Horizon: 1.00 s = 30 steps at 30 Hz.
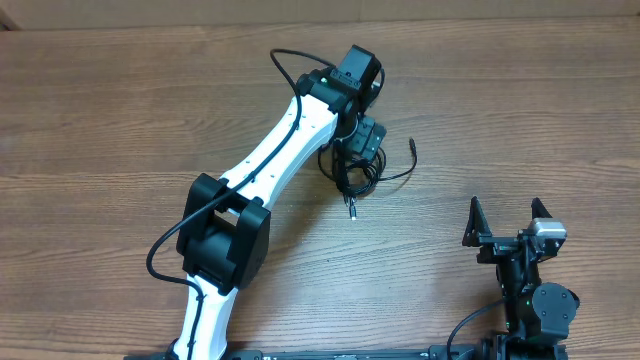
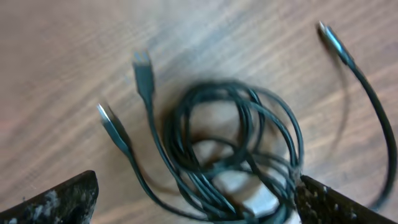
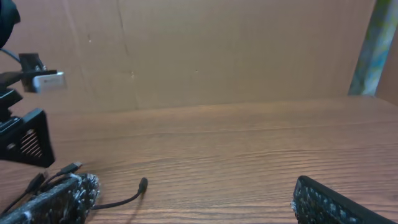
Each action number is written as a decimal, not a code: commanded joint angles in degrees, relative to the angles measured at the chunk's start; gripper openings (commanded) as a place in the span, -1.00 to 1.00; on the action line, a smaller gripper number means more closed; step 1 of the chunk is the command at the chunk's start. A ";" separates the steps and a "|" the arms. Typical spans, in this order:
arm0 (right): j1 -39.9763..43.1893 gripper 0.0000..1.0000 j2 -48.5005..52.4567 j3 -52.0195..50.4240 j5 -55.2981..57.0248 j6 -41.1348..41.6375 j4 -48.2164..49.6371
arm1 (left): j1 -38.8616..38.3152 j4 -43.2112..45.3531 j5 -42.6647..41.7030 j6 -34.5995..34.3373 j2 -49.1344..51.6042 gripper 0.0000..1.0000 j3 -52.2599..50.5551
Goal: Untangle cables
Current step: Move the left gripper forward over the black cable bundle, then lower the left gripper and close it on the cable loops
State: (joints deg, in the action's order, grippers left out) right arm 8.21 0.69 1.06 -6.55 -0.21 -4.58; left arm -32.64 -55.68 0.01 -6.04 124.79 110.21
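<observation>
The cables (image 1: pixel 350 185) lie in a tangled black coil on the wooden table (image 1: pixel 120 120), with plug ends sticking out to the right (image 1: pixel 412 146) and toward the front (image 1: pixel 351 210). My left gripper (image 1: pixel 358 140) hangs right over the coil. In the left wrist view the left gripper (image 2: pixel 196 205) is open, its fingers (image 2: pixel 56 202) standing either side of the looped cables (image 2: pixel 217 89), and a white piece (image 2: pixel 249 193) shows under the strands. My right gripper (image 1: pixel 505 225) is open near the front right, apart from the cables; in its own view the right gripper (image 3: pixel 193 205) holds nothing.
In the right wrist view, one loose cable end (image 3: pixel 142 185) lies on the table left of centre, and the left arm's gripper (image 3: pixel 25 137) shows at the far left. A brown wall (image 3: pixel 217 50) stands behind the table.
</observation>
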 commanded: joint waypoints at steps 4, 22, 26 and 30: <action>0.22 1.00 -0.52 -0.57 0.70 -0.28 0.17 | -0.39 5.62 3.56 6.60 0.59 1.00 1.14; 0.22 1.00 -0.52 -0.57 0.70 -0.28 0.20 | -0.39 12.98 -2.36 25.62 0.59 0.99 -4.79; 0.22 1.00 -0.52 -0.57 0.70 -0.28 0.17 | -0.39 13.99 -2.64 28.89 0.59 1.00 -6.08; 0.22 1.00 -0.52 -0.57 0.72 -0.28 0.17 | -0.42 14.03 -2.60 31.41 1.29 1.00 -6.71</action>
State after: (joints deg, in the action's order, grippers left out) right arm 8.21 0.69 1.06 -6.55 -0.23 -4.56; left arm -32.64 -41.80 -1.52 21.04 124.79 104.66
